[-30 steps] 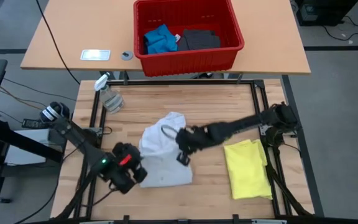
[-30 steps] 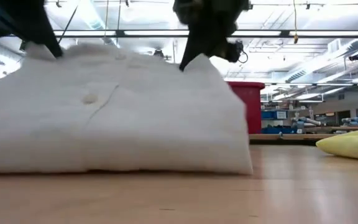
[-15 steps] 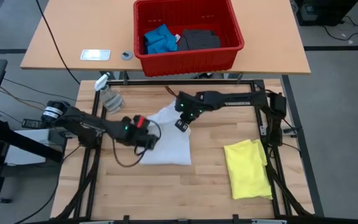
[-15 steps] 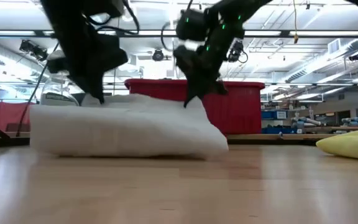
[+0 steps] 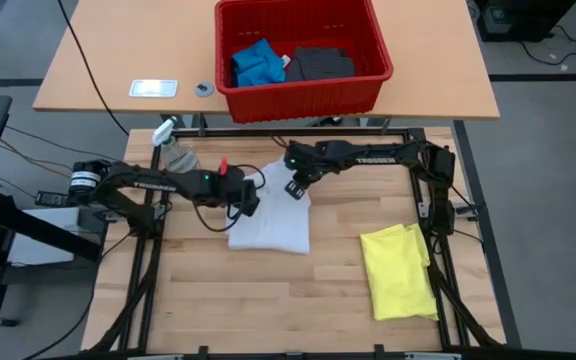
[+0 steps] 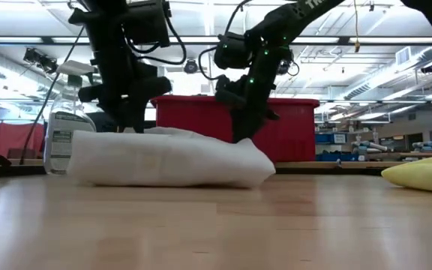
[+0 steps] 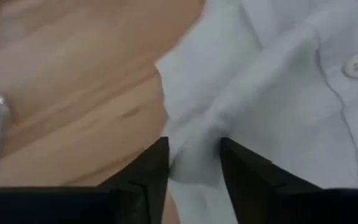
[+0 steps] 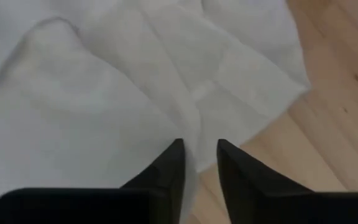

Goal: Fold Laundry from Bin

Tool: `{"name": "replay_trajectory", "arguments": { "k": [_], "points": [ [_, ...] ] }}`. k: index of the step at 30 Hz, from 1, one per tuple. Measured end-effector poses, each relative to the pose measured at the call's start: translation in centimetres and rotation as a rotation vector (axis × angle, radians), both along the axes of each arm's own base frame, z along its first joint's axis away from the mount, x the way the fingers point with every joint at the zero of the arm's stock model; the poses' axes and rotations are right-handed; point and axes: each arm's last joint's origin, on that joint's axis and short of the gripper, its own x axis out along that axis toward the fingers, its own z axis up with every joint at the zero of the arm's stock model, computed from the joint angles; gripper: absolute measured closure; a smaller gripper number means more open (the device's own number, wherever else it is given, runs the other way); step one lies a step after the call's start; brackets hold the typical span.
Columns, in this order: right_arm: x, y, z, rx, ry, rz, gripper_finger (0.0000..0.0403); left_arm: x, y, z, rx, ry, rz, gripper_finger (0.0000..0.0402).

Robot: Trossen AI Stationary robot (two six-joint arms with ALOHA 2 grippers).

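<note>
While claws [image 5: 251,206] [image 5: 295,190] part, white shirt [image 5: 273,225] folded, far edge hid

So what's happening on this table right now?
Two robot arms are folding laundry. The white shirt lies folded on the wooden table, with the left gripper and right gripper at its far corners, fingers parted with cloth between them, apparently letting go. A yellow T-shirt lies folded on the right side. The red bin on the tan table behind holds a blue piece and a dark grey piece. A spray bottle stands near the left arm.
</note>
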Motion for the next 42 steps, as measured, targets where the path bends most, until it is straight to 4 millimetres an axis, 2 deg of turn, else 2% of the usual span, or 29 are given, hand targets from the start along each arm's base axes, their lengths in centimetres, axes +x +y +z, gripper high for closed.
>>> {"name": "replay_trajectory", "arguments": {
  "k": [6,16,22,29,42],
  "points": [
    [-0.5,0.6,0.2,0.030,0.037,0.009,0.0270,0.1,-1.4,0.9,-0.070,-0.094,-0.039,0.0224],
    [0.5,3.2,0.9,-0.011,0.004,0.182,0.0270,-0.1,-4.0,3.3,-0.109,-0.305,-0.069,0.0225],
    [1.6,4.7,1.3,0.031,-0.105,0.312,0.0270,0.2,-5.0,4.3,-0.077,-0.369,-0.187,0.0225],
    [2.0,6.3,1.1,0.069,-0.152,0.322,0.0270,1.9,-7.0,2.1,-0.106,-0.320,-0.280,0.0225],
    [0.2,11.8,-3.7,0.184,-0.073,0.271,0.0287,4.2,-10.6,-4.3,-0.252,-0.150,-0.333,0.0225]
  ]
}}
